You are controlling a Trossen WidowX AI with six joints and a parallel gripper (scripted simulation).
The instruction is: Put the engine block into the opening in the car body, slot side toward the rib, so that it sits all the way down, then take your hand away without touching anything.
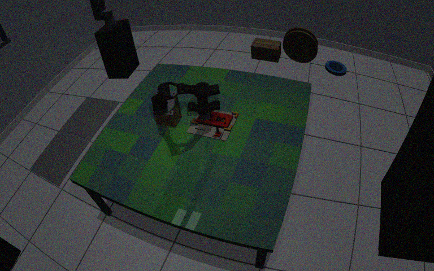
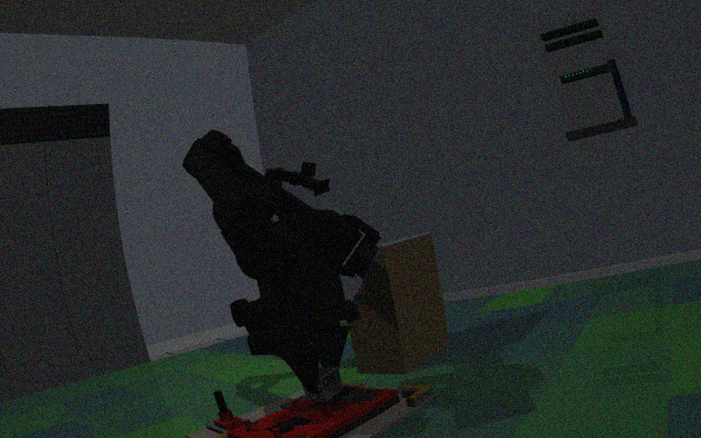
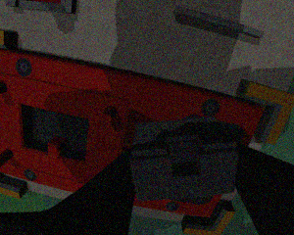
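Note:
The red car body lies flat on a pale board. A squarish opening with a small red tab shows in its left half in the wrist view. The grey engine block is upright over the body's right half and hides the surface beneath it. My gripper is shut on the block, with a black finger on either side. The block's underside is hidden; whether it is inside an opening or just above the body I cannot tell. A small dark notch shows on its face.
Yellow corner brackets stand around the body. A red piece with an upright black post stands on the board beside it. A dark grey bar lies on the board. A brown box stands behind.

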